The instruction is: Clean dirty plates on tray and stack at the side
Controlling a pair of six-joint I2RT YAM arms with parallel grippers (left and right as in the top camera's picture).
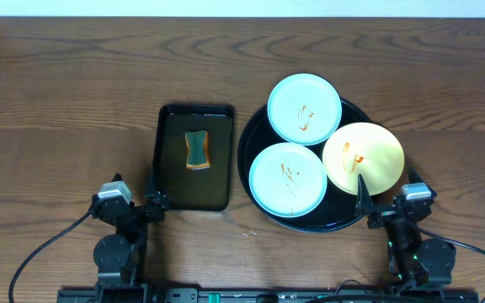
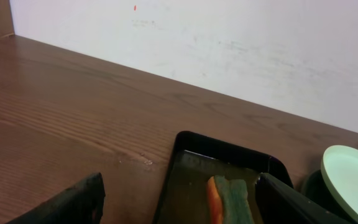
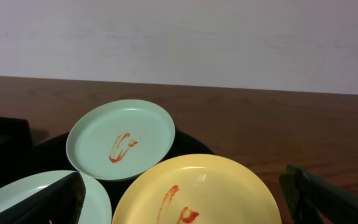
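The left jaws stand spread wide and pinch nothing, raised well above the wooden worktop (image 1: 74,93) near its front edge. The right jaws are spread even wider and are likewise empty. Straight ahead of the right jaws lies the round black tray (image 1: 245,156), which carries all three plates. The yellow plate (image 3: 197,190) is the closest, just beyond the right fingertips (image 3: 328,199) and framed between them in the right wrist view, with an orange-brown smear near its middle. From overhead, its outer edge reaches over the tray's rim on the side away from the left jaws. Ahead and to the left of the right jaws sits the near mint plate (image 1: 288,179), close beside the yellow one and also smeared; whether their edges touch cannot be told. Beyond both lies the far mint plate (image 1: 304,109), smeared too, its far edge overhanging the tray's rim. Ahead and to the right of the left jaws rests a rectangular black tray (image 2: 222,149), just beside the round one and apart from it. On its glossy floor lies an orange and green sponge (image 1: 196,150), which the left wrist view shows between the left fingers and a little beyond them.
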